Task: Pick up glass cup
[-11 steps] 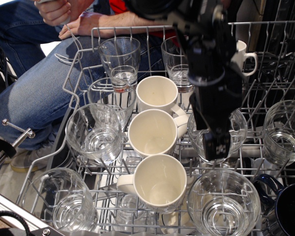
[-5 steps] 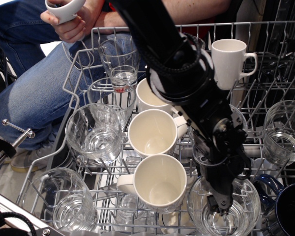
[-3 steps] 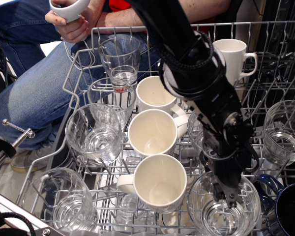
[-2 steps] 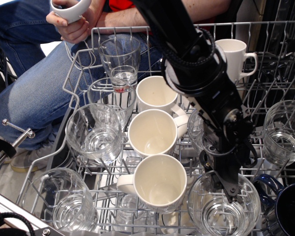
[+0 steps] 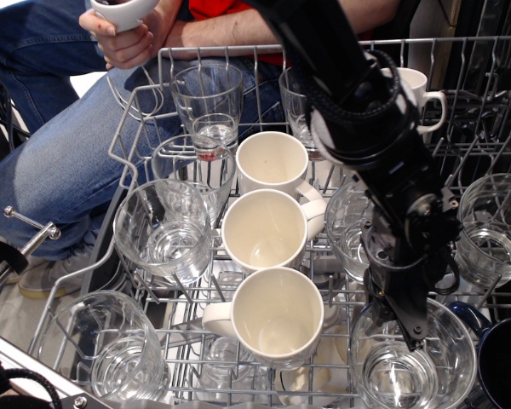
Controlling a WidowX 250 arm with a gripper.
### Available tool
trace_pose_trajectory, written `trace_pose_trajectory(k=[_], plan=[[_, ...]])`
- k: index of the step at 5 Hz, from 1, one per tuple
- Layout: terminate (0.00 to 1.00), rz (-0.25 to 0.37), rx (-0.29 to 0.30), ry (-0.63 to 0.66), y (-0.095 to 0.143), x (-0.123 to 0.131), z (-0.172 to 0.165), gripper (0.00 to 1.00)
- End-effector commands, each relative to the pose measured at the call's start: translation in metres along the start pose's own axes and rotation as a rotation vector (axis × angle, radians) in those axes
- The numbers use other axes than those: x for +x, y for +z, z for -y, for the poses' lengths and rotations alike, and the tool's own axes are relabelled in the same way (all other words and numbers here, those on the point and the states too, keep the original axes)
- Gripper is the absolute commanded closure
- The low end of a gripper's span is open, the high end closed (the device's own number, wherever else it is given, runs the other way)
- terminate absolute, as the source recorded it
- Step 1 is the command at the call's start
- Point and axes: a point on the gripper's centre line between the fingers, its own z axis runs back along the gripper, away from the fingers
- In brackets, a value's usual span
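The glass cup (image 5: 390, 375) is a wide clear tumbler at the front right of the wire dish rack (image 5: 145, 94). My gripper (image 5: 411, 336) comes down from the upper middle on a black arm. Its black fingers (image 5: 406, 317) pinch the cup's far rim, and the jaws stand closed on it. The cup sits a little right of the front white mug (image 5: 277, 317) and looks slightly raised. The arm hides part of its rim and another tumbler (image 5: 349, 226) behind it.
Three white mugs stand in a column in the middle (image 5: 264, 230), and one more stands at the back right (image 5: 419, 85). Similar tumblers are at the left (image 5: 162, 230), front left (image 5: 111, 345) and right (image 5: 494, 226). Tall glasses (image 5: 209, 102) stand at the back. A dark blue mug (image 5: 504, 362) is next to the cup. A seated person (image 5: 60, 145) is at the back left.
My gripper came down from above the middle tumbler onto the front right glass cup and closed on its rim. The cup has since shifted right and slightly up with the gripper.
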Motion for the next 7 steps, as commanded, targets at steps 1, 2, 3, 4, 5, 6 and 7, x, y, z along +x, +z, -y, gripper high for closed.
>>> trace_pose_trajectory(k=[1, 2, 3, 4, 5, 6, 7], plan=[[0.0, -0.031, -0.082, -0.053, 0.016, 0.004, -0.01, 1.0], [0.0, 0.0, -0.138, -0.072, 0.03, -0.001, -0.018, 1.0], [0.0, 0.016, -0.196, -0.063, 0.048, 0.0, -0.021, 1.0], [0.0, 0.095, -0.209, -0.01, 0.068, 0.01, -0.022, 1.0], [0.0, 0.135, -0.148, 0.017, 0.086, 0.021, -0.027, 1.0], [0.0, 0.13, -0.112, 0.032, 0.106, 0.032, -0.038, 1.0], [0.0, 0.05, -0.129, 0.025, 0.128, 0.041, -0.045, 1.0]])
